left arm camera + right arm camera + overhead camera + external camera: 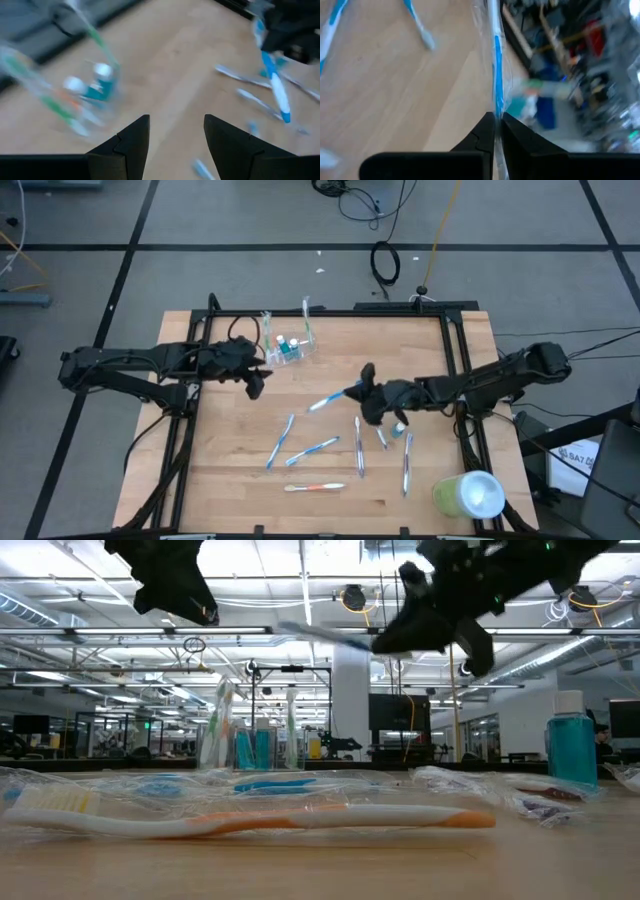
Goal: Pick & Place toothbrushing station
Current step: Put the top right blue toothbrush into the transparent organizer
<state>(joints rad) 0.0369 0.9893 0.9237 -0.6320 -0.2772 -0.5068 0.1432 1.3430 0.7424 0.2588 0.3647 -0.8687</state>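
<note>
Nearest toothbrush: in the low view we see a white and orange toothbrush [270, 821] lying flat right before the lens; from above it is the orange toothbrush [315, 487] near the table's front edge.
Held toothbrush: a blue and white toothbrush [325, 401] hangs above the middle of the table, still in its clear wrapper.
Right gripper: the right gripper [362, 393] has its fingers pressed together on that brush's handle; in its wrist view we see the blue stripe [497, 75] rising straight out from between the fingertips.
Clear cup: the clear cup [289, 345] stands near the table's back edge, left of centre, with small white-capped tubes and a green-handled brush inside.
Left gripper: the left gripper [254, 383] hovers just in front of the cup, fingers [131, 140] spread with nothing between them.
Loose toothbrushes: we count several blue and white ones [312, 450] scattered over the front half of the table, apart from each other.
Green cylinder: a large lime-green cylinder [466, 494] with a white end lies at the table's front right corner.
</note>
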